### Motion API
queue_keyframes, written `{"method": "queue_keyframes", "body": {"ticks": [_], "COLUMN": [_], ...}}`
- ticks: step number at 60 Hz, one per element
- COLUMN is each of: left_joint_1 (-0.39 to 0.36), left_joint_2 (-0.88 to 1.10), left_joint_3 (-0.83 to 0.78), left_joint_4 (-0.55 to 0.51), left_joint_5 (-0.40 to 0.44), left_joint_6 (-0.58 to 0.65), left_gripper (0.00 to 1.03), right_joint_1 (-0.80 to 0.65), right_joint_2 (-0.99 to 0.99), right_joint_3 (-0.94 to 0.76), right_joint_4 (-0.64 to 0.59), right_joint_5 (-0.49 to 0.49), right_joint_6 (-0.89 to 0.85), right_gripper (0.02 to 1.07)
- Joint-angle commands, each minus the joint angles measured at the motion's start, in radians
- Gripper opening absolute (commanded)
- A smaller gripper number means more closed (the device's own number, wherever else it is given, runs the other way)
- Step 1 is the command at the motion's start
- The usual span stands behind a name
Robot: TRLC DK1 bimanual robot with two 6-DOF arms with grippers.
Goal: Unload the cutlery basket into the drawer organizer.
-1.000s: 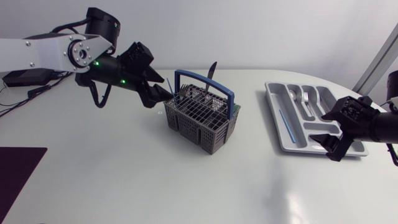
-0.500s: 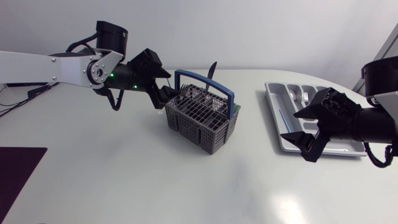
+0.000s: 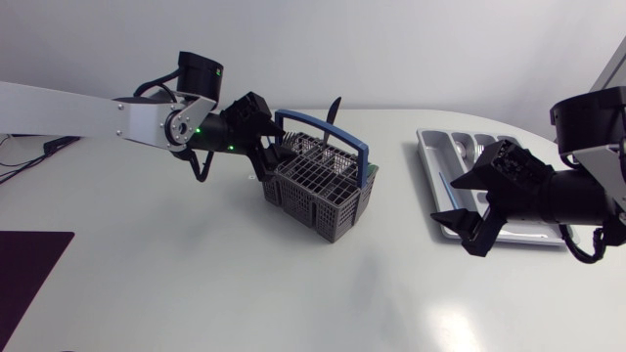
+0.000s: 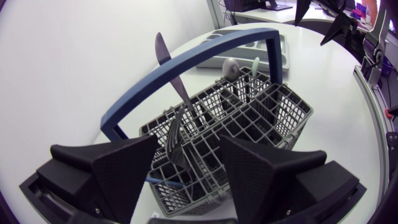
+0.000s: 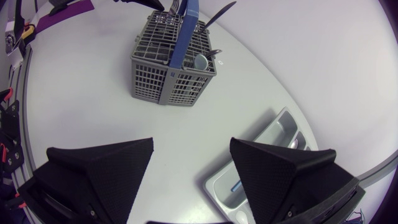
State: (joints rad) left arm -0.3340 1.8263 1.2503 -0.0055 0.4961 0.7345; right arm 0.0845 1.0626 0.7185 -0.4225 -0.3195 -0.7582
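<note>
The grey cutlery basket (image 3: 318, 181) with a blue handle (image 3: 323, 125) stands mid-table, a dark knife (image 3: 333, 108) sticking up at its far side. My left gripper (image 3: 268, 151) hangs over the basket's left end. In the left wrist view this gripper (image 4: 189, 143) is open, and a fork (image 4: 175, 138) stands upright between its fingers without touching them. A spoon (image 4: 231, 65) and the knife (image 4: 164, 52) rise farther ahead. The grey drawer organizer (image 3: 430, 147) lies at the right. My right gripper (image 3: 453, 205) hovers open at its near left corner, holding nothing.
The organizer holds forks (image 3: 481, 156) and a blue utensil (image 3: 442, 183). In the right wrist view the basket (image 5: 171, 59) is well ahead of the right gripper (image 5: 191, 149) and the organizer (image 5: 273, 134) lies beside it. A dark mat (image 3: 24, 269) covers the table's front left corner.
My left gripper has moved right, over the basket's left end, and its fingers have drawn closer around the fork. My right arm has swung left from the organizer's right side to its left corner.
</note>
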Motion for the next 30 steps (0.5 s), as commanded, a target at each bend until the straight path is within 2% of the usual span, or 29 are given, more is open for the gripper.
{"method": "queue_keyframes", "body": {"ticks": [1, 10, 16, 17, 19, 30], "left_joint_1": [-0.01, -0.016, -0.017, -0.022, -0.022, -0.023], "left_joint_2": [0.036, 0.053, 0.06, 0.064, 0.065, 0.07], "left_joint_3": [0.032, 0.055, 0.063, 0.064, 0.066, 0.054], "left_joint_4": [0.007, 0.013, 0.024, 0.027, 0.029, 0.053], "left_joint_5": [0.013, 0.022, 0.027, 0.027, 0.027, 0.025], "left_joint_6": [0.016, 0.016, 0.014, 0.016, 0.016, 0.017], "left_gripper": [0.62, 0.48, 0.33, 0.25, 0.2, 0.17], "right_joint_1": [0.008, 0.012, 0.023, 0.026, 0.029, 0.04], "right_joint_2": [0.019, 0.022, 0.023, 0.027, 0.027, 0.033], "right_joint_3": [-0.011, -0.008, -0.01, -0.011, -0.011, -0.005], "right_joint_4": [0.007, 0.004, 0.004, 0.004, 0.005, 0.008], "right_joint_5": [0.007, 0.007, 0.007, 0.007, 0.007, 0.011], "right_joint_6": [0.02, 0.022, 0.031, 0.033, 0.033, 0.043], "right_gripper": [0.91, 0.91, 0.91, 0.91, 0.91, 0.91]}}
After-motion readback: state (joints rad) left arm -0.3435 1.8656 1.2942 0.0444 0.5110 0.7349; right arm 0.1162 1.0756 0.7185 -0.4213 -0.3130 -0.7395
